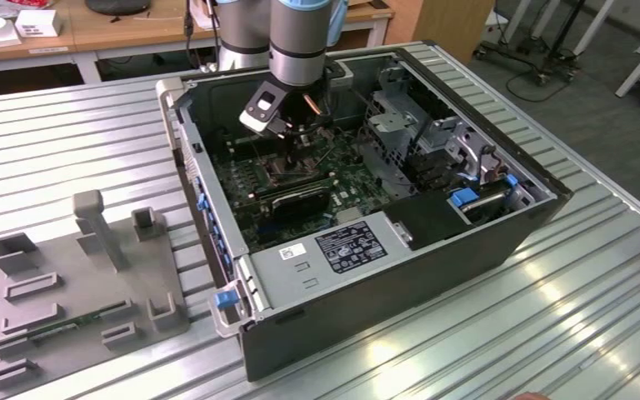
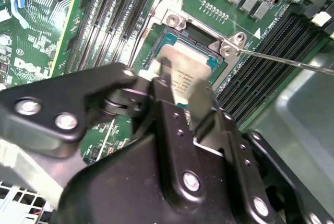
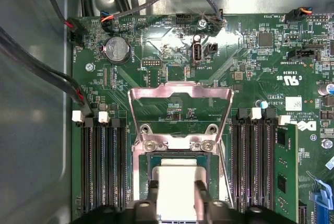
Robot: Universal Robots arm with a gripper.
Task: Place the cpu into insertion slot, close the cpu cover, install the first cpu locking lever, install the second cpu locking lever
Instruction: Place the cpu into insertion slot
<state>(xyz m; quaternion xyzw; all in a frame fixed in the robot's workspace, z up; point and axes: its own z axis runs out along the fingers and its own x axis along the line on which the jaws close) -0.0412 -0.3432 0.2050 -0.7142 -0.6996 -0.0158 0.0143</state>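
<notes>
Fingers partly open above cpu in insertion slot; cpu cover raised

cpu partly hidden behind pincer, insertion slot mostly covered

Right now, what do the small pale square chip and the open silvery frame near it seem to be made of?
Pale silvery-tan square chip: probably metal-capped, a matte finish with soft glare. Thin silvery hinged frame: likely stamped steel with a bright finish, judging by sharp reflections along its edges.
</notes>
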